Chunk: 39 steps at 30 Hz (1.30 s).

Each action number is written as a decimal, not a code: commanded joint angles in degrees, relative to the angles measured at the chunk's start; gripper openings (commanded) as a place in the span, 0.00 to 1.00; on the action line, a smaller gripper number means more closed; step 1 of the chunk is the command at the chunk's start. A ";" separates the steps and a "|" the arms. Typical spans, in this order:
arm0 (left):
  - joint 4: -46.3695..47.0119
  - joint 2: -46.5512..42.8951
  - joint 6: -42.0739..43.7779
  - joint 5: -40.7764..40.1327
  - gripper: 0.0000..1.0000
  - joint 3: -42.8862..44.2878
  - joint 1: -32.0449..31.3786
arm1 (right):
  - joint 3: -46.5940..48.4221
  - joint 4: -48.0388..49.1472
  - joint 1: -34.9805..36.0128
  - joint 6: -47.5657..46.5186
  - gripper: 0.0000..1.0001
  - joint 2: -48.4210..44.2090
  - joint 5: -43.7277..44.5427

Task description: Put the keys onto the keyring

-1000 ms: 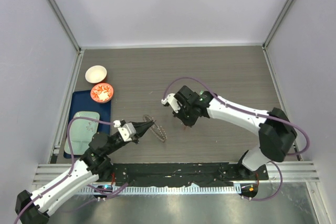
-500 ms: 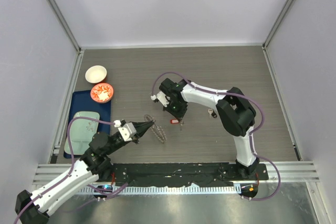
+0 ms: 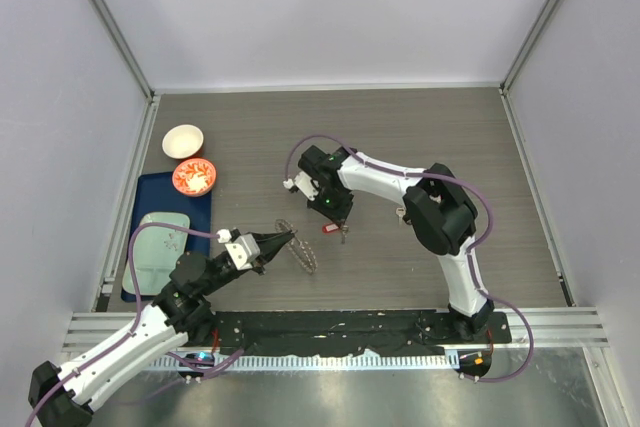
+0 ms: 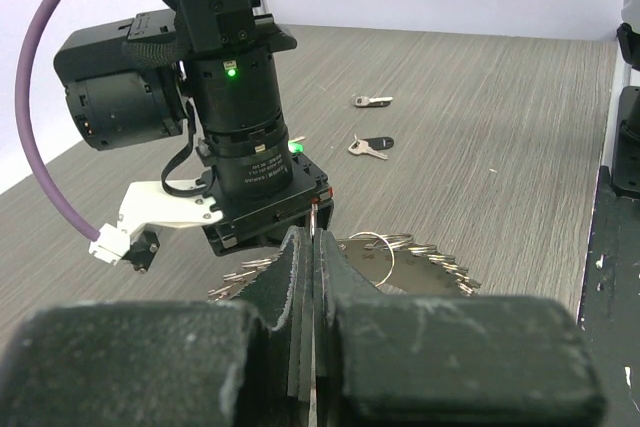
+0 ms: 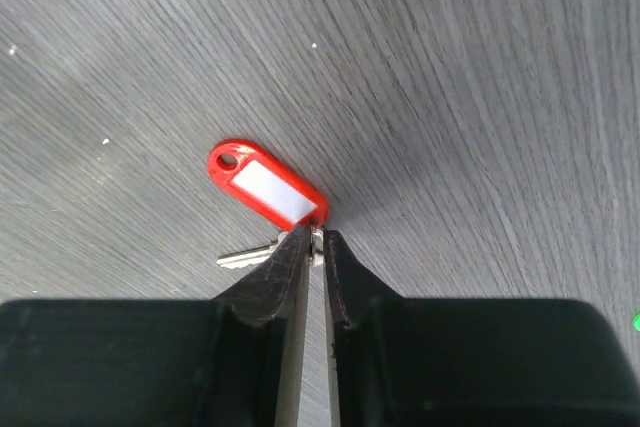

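Note:
The keyring [image 3: 300, 247], a grey ring with a jagged edge, hangs tilted above the table left of centre. My left gripper [image 3: 274, 241] is shut on its near edge; the ring's toothed rim [image 4: 420, 262] shows past the closed fingertips in the left wrist view. My right gripper [image 3: 336, 219] is just right of the ring, slightly open at the head of a small metal key [image 5: 243, 258] with a red plastic tag [image 5: 266, 185]. The tag [image 3: 328, 230] lies on the table. Two more keys [image 4: 372, 145] lie farther back on the table.
A white bowl [image 3: 183, 140] and an orange bowl [image 3: 194, 176] sit at the far left. A blue tray [image 3: 150, 192] holding a pale rectangular container [image 3: 160, 239] lies beside the left wall. The right arm's forearm [image 3: 385, 175] arches over the table's centre.
My right gripper has swung left with the red-tagged key and now sits close beside the keyring. The left gripper and the ring have not moved.

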 commanded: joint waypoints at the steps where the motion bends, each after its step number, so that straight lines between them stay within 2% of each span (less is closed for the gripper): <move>1: 3.47 0.37 0.79 0.39 0.00 0.85 -0.30 | 1.94 -1.20 0.15 -0.50 0.21 0.84 0.78; 5: 3.56 0.37 0.70 0.74 0.00 0.85 -0.30 | 2.64 -0.93 0.23 -0.06 0.37 -0.03 0.43; 8: 3.64 0.37 0.70 0.83 0.00 0.76 -0.30 | 2.82 -0.23 0.32 0.65 0.44 -2.14 0.26; 12: 3.82 0.11 0.44 1.18 0.00 0.76 -0.38 | 0.54 3.53 0.32 2.31 0.48 -7.06 -0.27; 17: 3.91 -0.42 0.52 1.10 0.00 0.59 -0.30 | -10.78 13.55 0.32 6.35 0.48 -18.02 -0.80; 20: 4.00 -0.68 0.52 1.01 0.00 0.50 -0.39 | -21.93 24.53 0.32 8.73 0.45 -25.40 0.34; 23: 4.08 -0.59 0.43 0.92 0.00 0.41 -0.47 | -36.25 40.95 0.32 10.74 0.44 -32.01 0.17; 24: 4.26 -0.51 0.35 1.09 0.00 0.41 -0.47 | -40.03 50.65 0.32 11.28 0.44 -36.38 -0.18; 25: 4.35 -0.42 0.43 1.10 0.00 0.41 -0.47 | -47.12 56.06 0.32 11.72 0.43 -38.16 -0.79; 27: 4.52 -0.07 0.43 1.10 0.00 0.41 -0.39 | -52.96 68.08 0.41 13.04 0.43 -41.85 -0.89; 29: 4.61 0.02 0.43 1.18 0.00 0.41 -0.39 | -59.30 74.62 0.32 13.13 0.42 -42.83 -0.45; 33: 4.70 0.28 0.43 1.18 0.00 0.41 -0.39 | -68.36 95.42 0.15 14.00 0.41 -42.67 2.36; 39: 4.61 0.46 0.43 1.10 0.00 0.41 -0.47 | -73.55 109.78 -1.96 16.20 0.36 -35.73 0.26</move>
